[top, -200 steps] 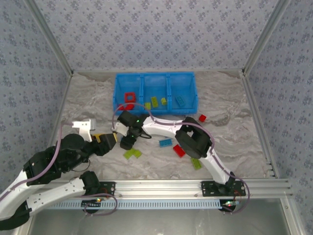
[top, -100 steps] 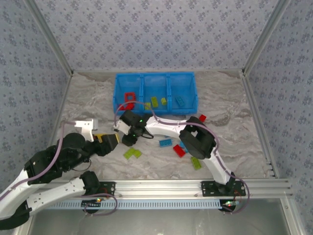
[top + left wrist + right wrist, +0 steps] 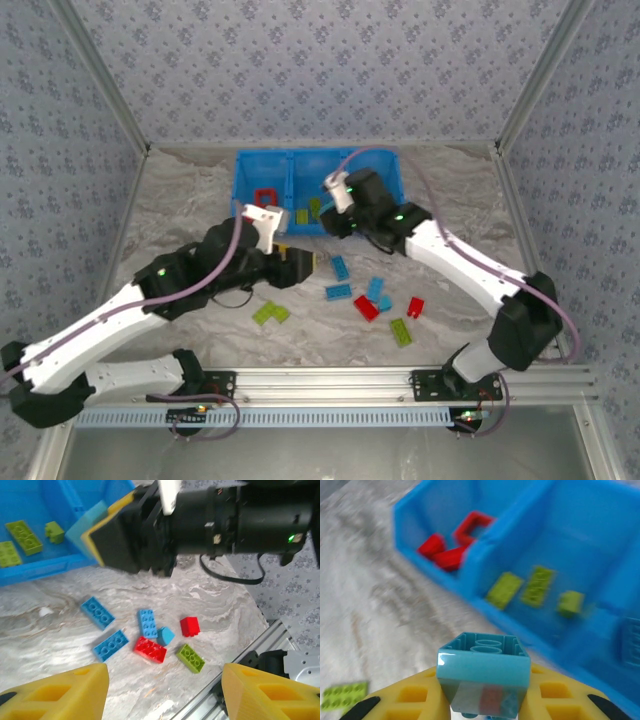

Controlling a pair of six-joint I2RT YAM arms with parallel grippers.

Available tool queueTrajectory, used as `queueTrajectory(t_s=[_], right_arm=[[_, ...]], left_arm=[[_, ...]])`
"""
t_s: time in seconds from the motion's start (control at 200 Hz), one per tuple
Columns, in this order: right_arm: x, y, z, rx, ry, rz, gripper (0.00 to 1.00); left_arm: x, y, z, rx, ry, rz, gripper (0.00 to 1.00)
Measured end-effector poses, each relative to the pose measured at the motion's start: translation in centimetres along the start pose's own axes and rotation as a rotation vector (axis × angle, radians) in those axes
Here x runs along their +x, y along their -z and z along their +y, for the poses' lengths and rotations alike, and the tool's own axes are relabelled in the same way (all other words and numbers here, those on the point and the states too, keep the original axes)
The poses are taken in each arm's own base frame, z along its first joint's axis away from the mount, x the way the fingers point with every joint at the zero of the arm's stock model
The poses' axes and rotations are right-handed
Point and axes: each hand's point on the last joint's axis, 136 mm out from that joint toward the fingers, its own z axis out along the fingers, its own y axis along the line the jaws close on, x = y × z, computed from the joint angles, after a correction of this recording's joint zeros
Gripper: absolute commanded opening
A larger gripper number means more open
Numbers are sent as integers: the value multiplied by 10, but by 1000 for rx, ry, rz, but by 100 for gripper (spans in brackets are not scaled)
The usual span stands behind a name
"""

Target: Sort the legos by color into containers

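Between bin (image 3: 300, 154) and left hand (image 3: 162, 692), right hand (image 3: 484, 702) grips a brick (image 3: 484, 667); legos (image 3: 149, 649) nearby.

Right arm: has swung away from the near-left middle of the worktop (image 3: 180, 210) and now reaches the bright blue three-compartment plastic bin (image 3: 270, 155).
Right tool (image 3: 330, 220): has closed on a light blue studded plastic brick (image 3: 483, 672), which it holds up off the worktop at the bin's front wall.
Left arm: has stretched out from the left side toward the centre.
Left tool (image 3: 305, 262): now hangs over the loose bricks, fingers spread and empty.
Uncovered: a light blue flat brick (image 3: 340, 267), where the right arm lay.
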Motion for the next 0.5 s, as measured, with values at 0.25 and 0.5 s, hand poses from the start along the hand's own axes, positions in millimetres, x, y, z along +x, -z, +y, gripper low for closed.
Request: queueTrajectory(t_s=[0.25,0.5], right_arm=[[9,-20,-114,208,-245,71,27],[38,-94,-151,209,-337,226,28]], left_arm=[[-19,-42,-26,16,-66,5,60],[-23,-57,-31,19,-84,5,60]])
